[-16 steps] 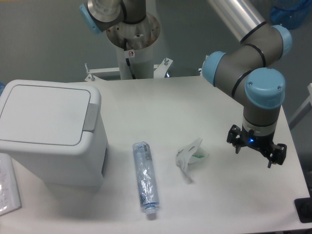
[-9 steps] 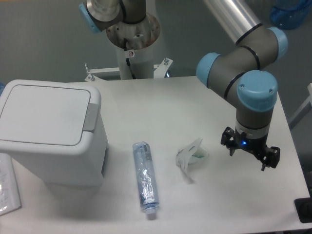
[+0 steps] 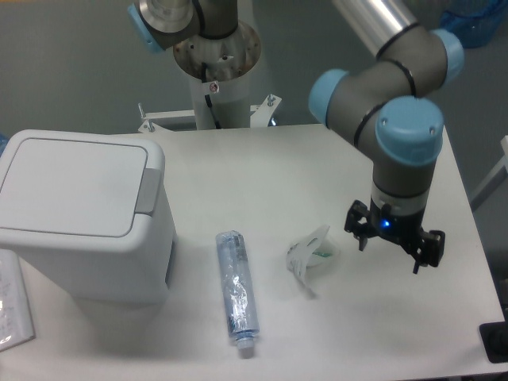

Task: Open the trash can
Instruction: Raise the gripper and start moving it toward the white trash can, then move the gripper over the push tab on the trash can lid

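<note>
- On table's (image 3: 262,167) left side sat the trash can (image 3: 83,214): big white boxy bin, rounded corners, flat lid down, i.e. closed.
- Grey push tab (image 3: 147,190) was at lid's right edge, facing table centre. Nothing touching it.
- Gripper (image 3: 392,246) hung over right part of table, well apart from the can, pointing down, blue LED lit on wrist.
- Fingers spread apart, wide, nothing between them.
- Arm (image 3: 397,103) came in from upper right: grey links w/ blue joint caps, silver tube above.
- Btw can and gripper: crushed clear plastic bottle (image 3: 236,292) lying flat, roughly front-to-back, cap end toward camera, just right of the can but not touching.
- Crumpled white wrapper (image 3: 311,255) w/ a bit of green lay right of bottle, near gripper's left finger; contact can't tell, looked apart.
- Robot base column (image 3: 216,71) stood behind table's far edge.
- Bottom-left corner: edge of a clear packet or sheet (image 3: 12,305) beside the can, too cropped to ID.
</note>
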Robot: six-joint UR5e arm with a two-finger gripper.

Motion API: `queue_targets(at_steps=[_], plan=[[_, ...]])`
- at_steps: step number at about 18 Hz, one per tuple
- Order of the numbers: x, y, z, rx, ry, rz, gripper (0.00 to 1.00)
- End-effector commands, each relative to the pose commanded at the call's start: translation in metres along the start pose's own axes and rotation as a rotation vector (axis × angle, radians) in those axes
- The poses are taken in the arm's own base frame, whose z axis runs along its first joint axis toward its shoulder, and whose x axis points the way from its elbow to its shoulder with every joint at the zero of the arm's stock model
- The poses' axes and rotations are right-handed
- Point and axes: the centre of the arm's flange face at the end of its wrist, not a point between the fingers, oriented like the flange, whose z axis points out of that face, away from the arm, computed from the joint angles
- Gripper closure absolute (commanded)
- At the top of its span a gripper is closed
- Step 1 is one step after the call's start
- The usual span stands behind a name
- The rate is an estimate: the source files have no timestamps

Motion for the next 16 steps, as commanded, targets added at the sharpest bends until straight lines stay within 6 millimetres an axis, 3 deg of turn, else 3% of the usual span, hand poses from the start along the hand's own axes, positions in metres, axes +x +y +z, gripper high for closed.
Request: queue_targets(at_steps=[6,10,13,16], plan=[[0.069,-0.055,-0.057,0.189,0.08,-0.172,0.0],[0.108,-0.075,-0.087,0.285,0.148,-0.252,0.0],[0.137,-0.078,-0.1,0.329,0.206,-0.282,0.0],[0.174,-0.077,-0.093,0.323,0.259,-0.259,0.0]])
